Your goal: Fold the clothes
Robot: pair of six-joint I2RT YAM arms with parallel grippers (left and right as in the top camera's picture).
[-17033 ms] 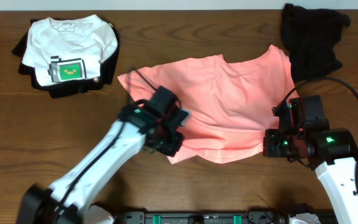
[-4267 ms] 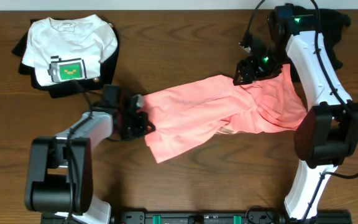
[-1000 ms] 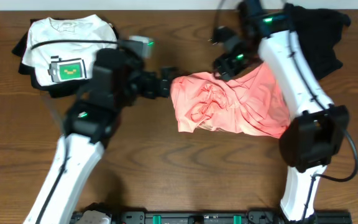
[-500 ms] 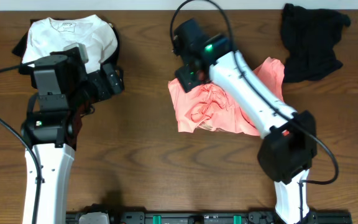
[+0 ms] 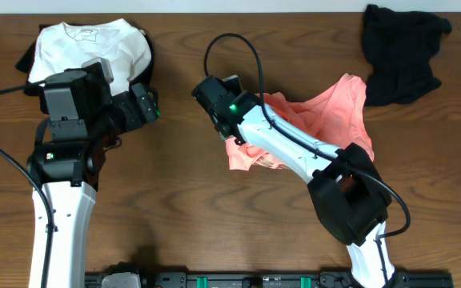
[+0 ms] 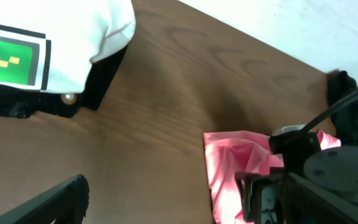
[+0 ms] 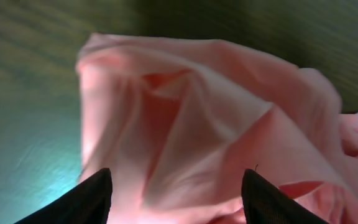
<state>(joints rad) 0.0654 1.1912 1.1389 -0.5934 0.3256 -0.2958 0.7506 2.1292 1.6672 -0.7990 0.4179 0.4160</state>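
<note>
The salmon-pink T-shirt (image 5: 330,116) lies bunched in a heap at the middle of the table, and its crumpled left edge (image 6: 229,162) also shows in the left wrist view. My right gripper (image 7: 178,202) hangs low over that left edge. Its two black fingertips (image 7: 82,199) stand wide apart with a bulge of pink cloth between them. From overhead the right wrist (image 5: 226,108) covers the spot. My left gripper (image 5: 146,106) is open over bare wood, well left of the shirt. Both of its fingers (image 6: 45,202) show, holding nothing.
A folded white T-shirt with a green print (image 5: 86,52) rests on dark clothes at the back left, close to my left arm. A black garment (image 5: 402,52) lies crumpled at the back right. My right arm (image 5: 310,156) lies across the pink heap.
My right arm has swung from the shirt's front right side across to its left edge. My left arm has pulled back left toward the white shirt.
</note>
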